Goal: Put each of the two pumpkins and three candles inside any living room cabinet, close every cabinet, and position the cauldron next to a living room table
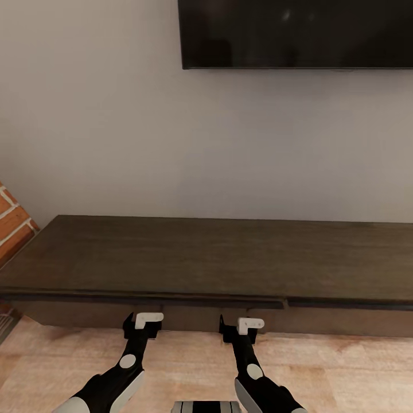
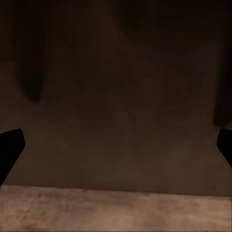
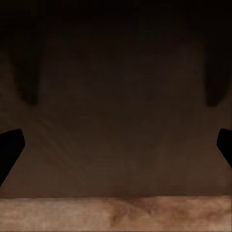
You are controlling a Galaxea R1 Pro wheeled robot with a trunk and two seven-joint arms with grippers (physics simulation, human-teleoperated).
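The cabinet is a long, low, dark brown unit against the wall, with nothing on its flat top. Its front edge steps slightly at a seam, and the left section stands a touch further forward. My left gripper and right gripper hang low just in front of the cabinet's front, side by side. In the wrist views the left gripper and right gripper are open, facing the dark cabinet front with nothing between the fingers. The pumpkins, candles, cauldron and table are out of view.
A black television hangs on the pale wall above the cabinet. A brick wall meets the cabinet's left end. Light wooden floor runs in front of the cabinet, under my arms.
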